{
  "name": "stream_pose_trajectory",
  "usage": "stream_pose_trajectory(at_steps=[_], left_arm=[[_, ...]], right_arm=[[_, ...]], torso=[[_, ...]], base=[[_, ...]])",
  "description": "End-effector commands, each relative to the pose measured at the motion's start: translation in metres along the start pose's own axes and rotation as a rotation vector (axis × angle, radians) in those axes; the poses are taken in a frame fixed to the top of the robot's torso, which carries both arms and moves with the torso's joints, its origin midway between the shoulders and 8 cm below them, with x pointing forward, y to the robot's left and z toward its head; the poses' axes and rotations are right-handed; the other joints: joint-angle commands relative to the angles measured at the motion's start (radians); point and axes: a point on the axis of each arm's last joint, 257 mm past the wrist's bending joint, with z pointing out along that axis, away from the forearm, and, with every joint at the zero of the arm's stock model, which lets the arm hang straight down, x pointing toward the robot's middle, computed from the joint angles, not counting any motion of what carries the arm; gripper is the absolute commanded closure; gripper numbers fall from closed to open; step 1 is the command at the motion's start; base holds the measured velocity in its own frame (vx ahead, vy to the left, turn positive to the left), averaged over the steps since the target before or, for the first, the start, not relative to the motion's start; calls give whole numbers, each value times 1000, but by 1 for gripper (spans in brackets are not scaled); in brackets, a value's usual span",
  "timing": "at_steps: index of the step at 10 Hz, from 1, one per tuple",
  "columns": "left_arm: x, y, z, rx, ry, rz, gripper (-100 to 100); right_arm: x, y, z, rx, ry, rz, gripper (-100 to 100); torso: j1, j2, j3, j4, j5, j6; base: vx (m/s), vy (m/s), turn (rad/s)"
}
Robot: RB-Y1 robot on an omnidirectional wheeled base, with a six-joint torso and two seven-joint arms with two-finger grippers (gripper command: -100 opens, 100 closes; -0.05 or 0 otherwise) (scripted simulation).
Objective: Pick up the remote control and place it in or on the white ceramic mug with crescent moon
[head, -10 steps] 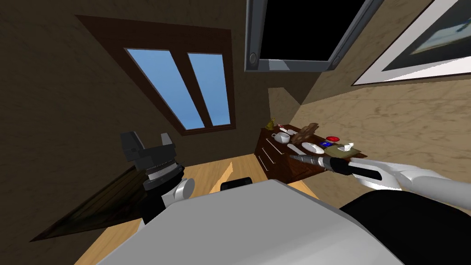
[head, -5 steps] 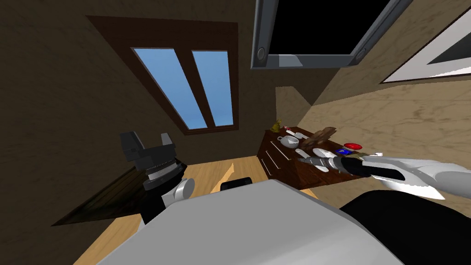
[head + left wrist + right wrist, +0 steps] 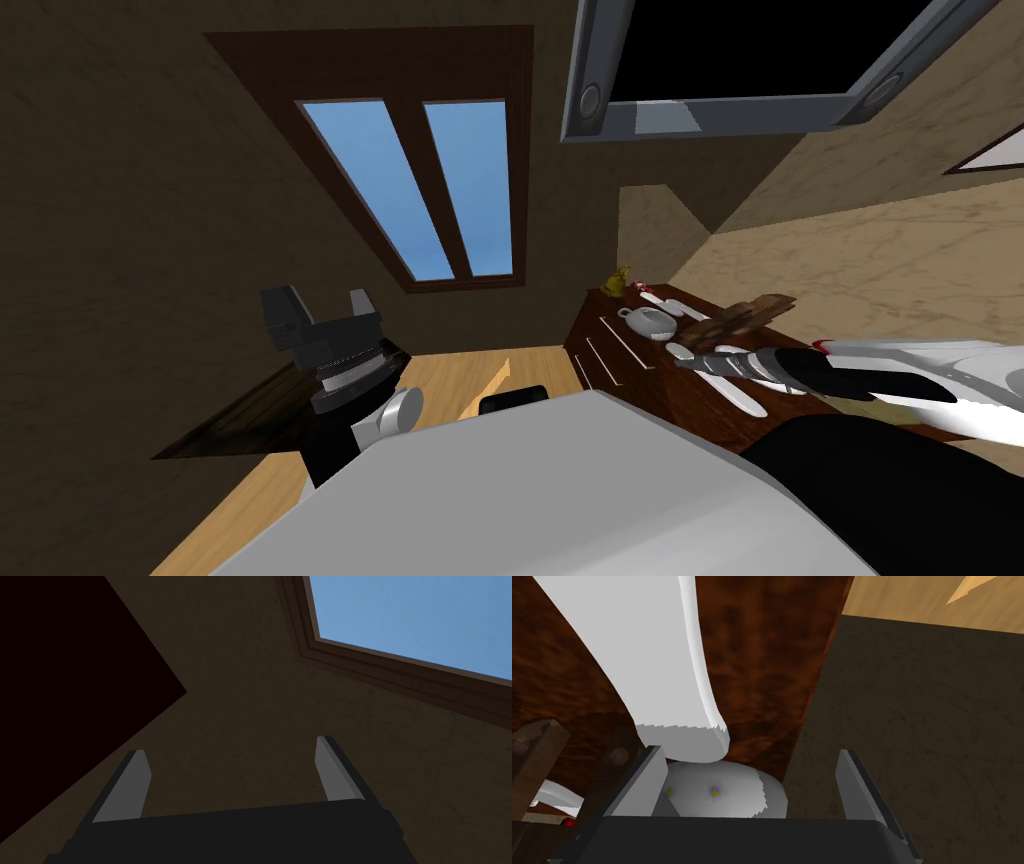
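Observation:
On the dark wooden dresser (image 3: 607, 352) at my right stands a white mug (image 3: 648, 322) with a handle. My right gripper (image 3: 685, 361) reaches low over the dresser top, close to a long white slab (image 3: 733, 392) that looks like the remote. In the right wrist view the gripper (image 3: 752, 756) is open. The long white slab (image 3: 647, 661) lies on the brown top (image 3: 762, 651) just past the fingertips. A rounded white thing with small yellow and purple dots (image 3: 722, 796) sits between the fingers by the gripper's body. My left gripper (image 3: 320, 300) is raised, open (image 3: 232, 746) and empty.
A brown wooden piece (image 3: 745, 315), a small yellowish figure (image 3: 618, 283) and other white items share the dresser top. Wood floor (image 3: 470, 370) lies in front of it. A dark table (image 3: 250, 420) stands at my left, and a grey-framed screen (image 3: 720, 115) hangs above.
I have moved closer to the dresser, which now looks larger and sits further right. My right arm has stayed stretched out over its top; the left arm is unchanged.

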Motion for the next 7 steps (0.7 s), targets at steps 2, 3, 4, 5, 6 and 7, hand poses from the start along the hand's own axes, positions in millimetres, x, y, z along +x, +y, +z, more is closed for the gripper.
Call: stream_pose_trajectory(at_steps=[2,3,4,5,6,7], left_arm=[[0,0,0,0,0,0,0],[0,0,0,0,0,0,0],[0,0,0,0,0,0,0],[0,0,0,0,0,0,0],[0,0,0,0,0,0,0],[0,0,0,0,0,0,0]], right_arm=[[20,-8,-10,20,60,-9,-100],[32,-12,-13,27,92,-11,-100],[45,-13,-16,32,121,-11,-100],[56,-14,-19,33,144,-7,-100],[56,-14,-19,33,144,-7,-100],[73,-11,-20,28,174,4,-100]], torso=[[1,2,1,0,0,0],[2,3,2,1,0,0],[2,3,2,1,0,0],[1,4,2,1,0,0],[0,5,3,1,0,1],[1,5,3,1,0,1]], base=[[47,-55,44],[49,-59,85],[44,-76,65],[30,-86,43],[26,-57,16],[29,-47,25]])
